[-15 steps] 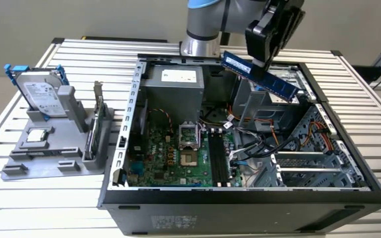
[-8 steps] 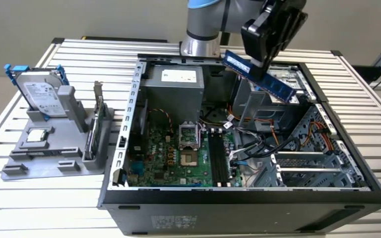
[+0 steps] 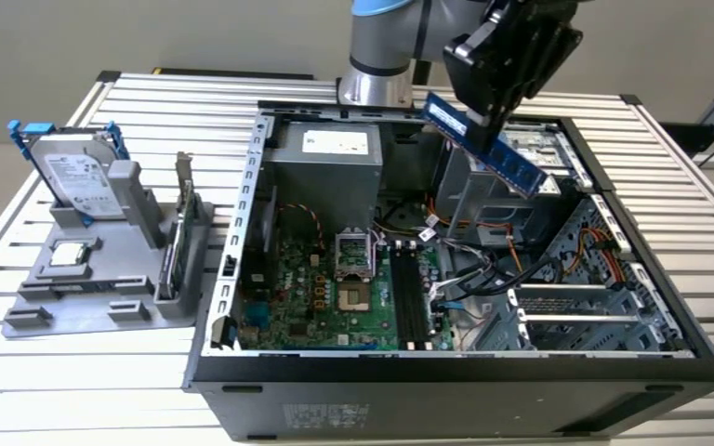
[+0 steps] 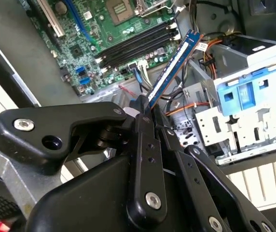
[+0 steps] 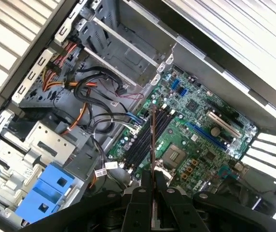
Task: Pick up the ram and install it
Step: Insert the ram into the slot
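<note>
**A:** What do the jaws have?

**B:** They are clamped near the middle of the ram [image 4: 172, 67]. In the second wrist view the black links close around that part. The blue stick runs out from them on a slant, with its flat face showing.

**A:** And the first wrist view?

**B:** There the ram [image 5: 153, 140] is edge-on, a thin line rising from between the jaws. Past it lie the black memory slots [image 5: 143, 142] on the green motherboard [image 5: 200, 125], and the stick's line crosses them at a slant. Both wrist views also show a blue drive caddy [image 5: 48, 186] off to one side.

**A:** Is it seated in a slot?

**B:** No. The exterior view gives the height. The ram [image 3: 487, 139] hangs tilted in the air over the grey drive cage [image 3: 482, 200] at the far side of the case [image 3: 456, 395]. It is well apart from the memory slots [image 3: 409, 293], which sit lower and toward the exterior view's left.

**A:** What edges crowd those slots?

**B:** The processor socket [image 3: 350, 269] stands just beside them on the exterior view's left. Loose cables [image 3: 494, 269] lie near on the right. The case is open on top, with walls all round.

**A:** And farther out?

**B:** On the bench [image 3: 72, 390], at the exterior view's left of the case, there is a grey stand [image 3: 85, 295]. It holds a hard drive [image 3: 78, 177] with blue rails upright, and an expansion card [image 3: 181, 232] beside it. Behind the case rises the arm [image 3: 376, 46].
</note>
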Tool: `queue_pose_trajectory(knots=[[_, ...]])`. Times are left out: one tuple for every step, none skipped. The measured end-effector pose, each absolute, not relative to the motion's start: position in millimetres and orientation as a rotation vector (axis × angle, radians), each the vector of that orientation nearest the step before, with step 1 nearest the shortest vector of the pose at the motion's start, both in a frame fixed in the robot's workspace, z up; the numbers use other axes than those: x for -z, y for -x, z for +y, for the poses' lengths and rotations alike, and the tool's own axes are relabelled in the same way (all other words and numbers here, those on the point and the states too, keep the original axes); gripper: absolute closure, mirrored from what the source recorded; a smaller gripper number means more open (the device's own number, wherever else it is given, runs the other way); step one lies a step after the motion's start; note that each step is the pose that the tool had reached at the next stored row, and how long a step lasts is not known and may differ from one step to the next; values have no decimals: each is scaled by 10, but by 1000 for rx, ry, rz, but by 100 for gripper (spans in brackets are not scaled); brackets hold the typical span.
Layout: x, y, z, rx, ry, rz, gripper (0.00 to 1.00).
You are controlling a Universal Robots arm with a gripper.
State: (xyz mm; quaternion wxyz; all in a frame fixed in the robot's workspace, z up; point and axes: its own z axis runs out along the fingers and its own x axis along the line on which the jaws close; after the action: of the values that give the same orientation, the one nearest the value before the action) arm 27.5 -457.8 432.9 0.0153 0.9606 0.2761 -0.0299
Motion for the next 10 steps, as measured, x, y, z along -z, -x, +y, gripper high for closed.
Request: queue_pose_trajectory(knots=[[-4327,-275,-4578,93,-2996,836,100],[-4325,-275,-4578,94,-3002,814,100],[-4324,-275,-4578,94,-3009,790,100],[-4323,-276,-4578,94,-3015,769,100],[-4321,-275,-4578,95,-3021,745,100],[-4319,-275,-4578,95,-3027,723,100],[-4318,-275,-4578,95,-3033,701,100],[-4317,-276,-4578,96,-3038,679,100],[-4315,-275,-4578,96,-3044,656,100],[-4314,-275,-4578,96,-3049,634,100]])
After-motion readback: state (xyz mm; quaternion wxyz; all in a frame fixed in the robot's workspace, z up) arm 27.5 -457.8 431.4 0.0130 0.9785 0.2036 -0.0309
